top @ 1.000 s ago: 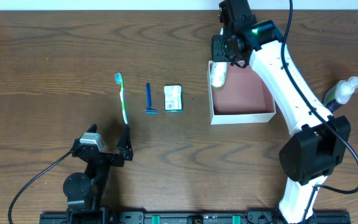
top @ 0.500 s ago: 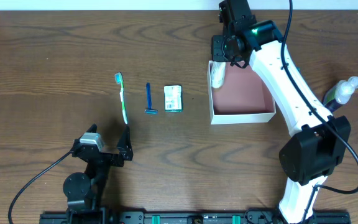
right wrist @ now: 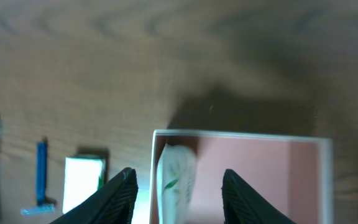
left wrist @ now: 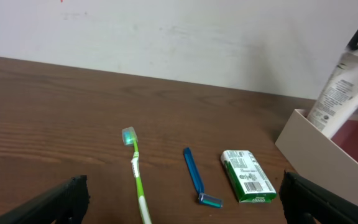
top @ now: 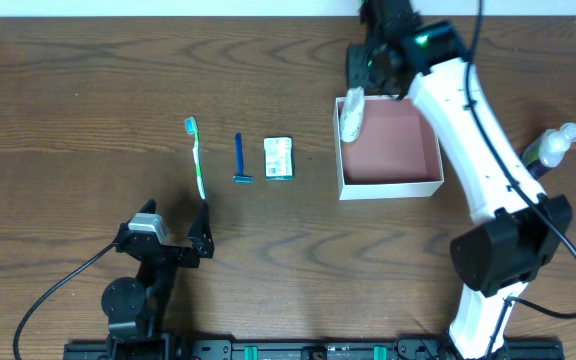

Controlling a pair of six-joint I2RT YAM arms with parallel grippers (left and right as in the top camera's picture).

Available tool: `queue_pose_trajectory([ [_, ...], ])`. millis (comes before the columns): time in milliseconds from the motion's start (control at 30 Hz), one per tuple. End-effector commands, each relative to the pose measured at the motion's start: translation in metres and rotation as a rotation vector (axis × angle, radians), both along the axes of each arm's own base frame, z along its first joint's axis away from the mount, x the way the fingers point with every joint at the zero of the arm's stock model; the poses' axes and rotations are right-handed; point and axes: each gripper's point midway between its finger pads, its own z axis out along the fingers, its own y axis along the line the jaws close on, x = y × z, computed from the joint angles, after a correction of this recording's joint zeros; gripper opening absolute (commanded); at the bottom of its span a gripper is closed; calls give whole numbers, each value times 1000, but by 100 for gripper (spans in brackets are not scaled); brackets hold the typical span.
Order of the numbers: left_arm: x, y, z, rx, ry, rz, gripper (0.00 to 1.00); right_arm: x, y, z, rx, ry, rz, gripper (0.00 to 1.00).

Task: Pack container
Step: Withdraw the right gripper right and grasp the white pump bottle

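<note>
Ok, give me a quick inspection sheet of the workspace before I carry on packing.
Surface: wooden table, nothing spilled.
Job's things: container open, white tube leaning inside against its left wall; toothbrush, razor and small box in a row on the table beside it.
Clutter: pump bottle at the table's right edge.
Grippers: left gripper open and empty near the front edge; right gripper open above the tube.
Cables: black cable loops by the left arm's base.
Surroundings: white wall behind the table.
</note>
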Motion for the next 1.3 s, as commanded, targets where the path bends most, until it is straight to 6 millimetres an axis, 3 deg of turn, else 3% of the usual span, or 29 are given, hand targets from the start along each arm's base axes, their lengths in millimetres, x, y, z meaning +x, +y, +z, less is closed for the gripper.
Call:
queue_pose_trajectory([
  [0,-1,-1,-16,-13,51,-6,98,3,-44,81,16,-163,-78,50],
  [67,-1,-1,-16,-13,51,-6,98,-4,-79,112,9,-205,-162,62],
  [133,-1,-1,-16,-13,51,-6,98,-16,-123,132,5,-223,-308,65],
  [167,-1,-1,-16,-13,51,-6,98,-23,-143,138,3,-226,-374,72],
  [233,-1,-1,-16,-13,51,-6,98,-41,-187,147,5,-222,-511,99],
  [300,-1,-1,-16,-13,51,-6,98,-57,-221,147,26,-200,-614,99],
  [367,-1,-1,-16,-13,51,-6,98,-69,-240,141,68,-154,-654,99],
  [467,-1,-1,-16,-13,51,-6,98,-83,-263,124,103,-69,-708,77],
  [567,-1,-1,-16,-13,51,-6,98,-92,-290,101,103,-1,-834,71],
  [700,-1,-1,-16,-13,51,-6,98,-107,-316,68,182,82,-1091,76],
  [767,-1,-1,-16,-13,51,-6,98,-110,-325,54,203,107,-1160,94],
  [800,-1,-1,-16,-13,51,-6,98,-110,-330,47,206,113,-1178,97],
  [1000,-1,-1,-16,-13,51,-6,98,-106,-348,12,202,137,-1215,95],
  [1267,-1,-1,-16,-13,51,-6,98,-91,-360,-13,209,101,-1222,96],
])
